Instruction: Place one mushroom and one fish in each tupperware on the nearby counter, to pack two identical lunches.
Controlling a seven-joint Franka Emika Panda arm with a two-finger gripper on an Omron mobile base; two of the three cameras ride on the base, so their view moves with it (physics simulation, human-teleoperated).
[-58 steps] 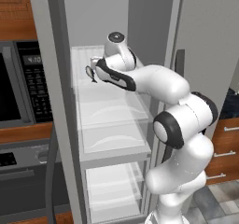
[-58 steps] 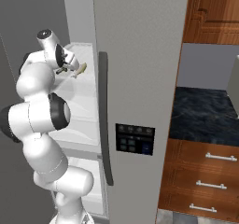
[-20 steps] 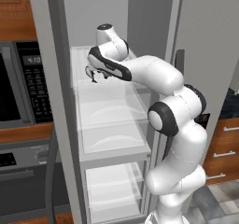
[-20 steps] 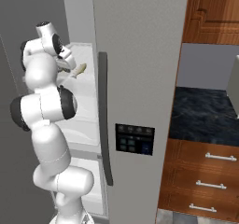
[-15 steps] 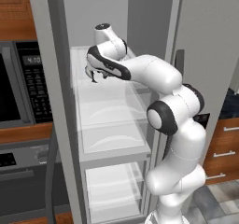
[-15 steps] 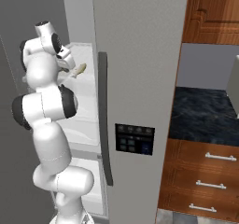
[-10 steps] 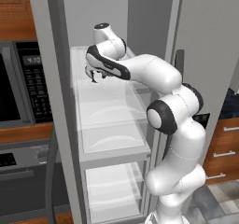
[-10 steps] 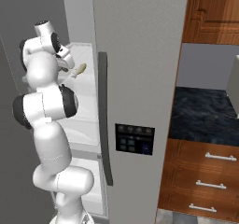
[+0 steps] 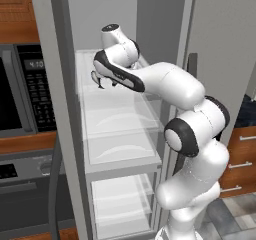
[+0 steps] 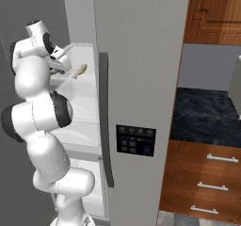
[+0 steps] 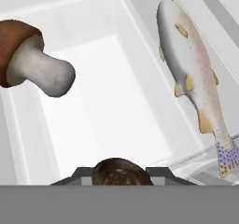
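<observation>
An open grey fridge point(image 9: 210, 44) with glass shelves point(image 9: 120, 119) — a black microwave point(image 9: 25, 94) just beside it.

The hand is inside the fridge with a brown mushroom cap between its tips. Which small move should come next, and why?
Probably lift and draw back out of the fridge: the hand looks shut on the brown mushroom, while the counter lies outside.

Mushroom point(image 11: 32, 62) left of fish point(image 11: 191, 69)

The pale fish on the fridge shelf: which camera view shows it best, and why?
The hand view: the pale fish shows close, whole, spots and fins clear. The right base view shows it as a tiny sliver beside the arm.
</observation>
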